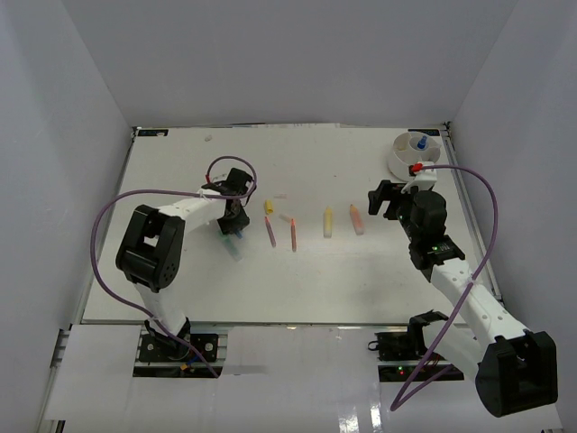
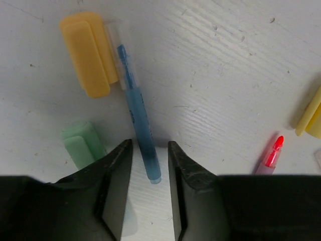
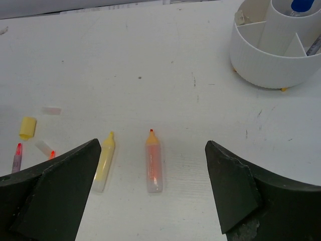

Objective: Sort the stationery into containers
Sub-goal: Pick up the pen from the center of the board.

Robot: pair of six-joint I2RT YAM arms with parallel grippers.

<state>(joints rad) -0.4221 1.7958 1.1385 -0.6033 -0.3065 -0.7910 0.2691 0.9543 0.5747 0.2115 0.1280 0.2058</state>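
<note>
Left wrist view shows a blue pen point(image 2: 139, 113) lying on the table point(image 2: 225, 90), its lower end in the gap between the spread fingers of the left gripper point(image 2: 150, 188), neither finger seen touching it; its tip points up and away, into a clear cap beside an orange cap point(image 2: 88, 52) at upper left; a pale green cap point(image 2: 83, 143) lies just outside the left finger; to the right, well clear, sit a red-tipped pen point(image 2: 272, 154) and a yellow piece point(image 2: 311, 115) at the frame edge; in the right wrist view the right gripper point(image 3: 153, 201) is spread wide above the table, with an orange highlighter point(image 3: 153, 161) between its fingers and a yellow highlighter point(image 3: 104, 160) just by its left one; farther left lie a small yellow cap point(image 3: 27, 127) and a red-tipped pen; the white tub point(image 3: 273, 55) stands ahead to the right, well apart, a blue-capped bottle point(image 3: 301, 5) in its middle
</note>
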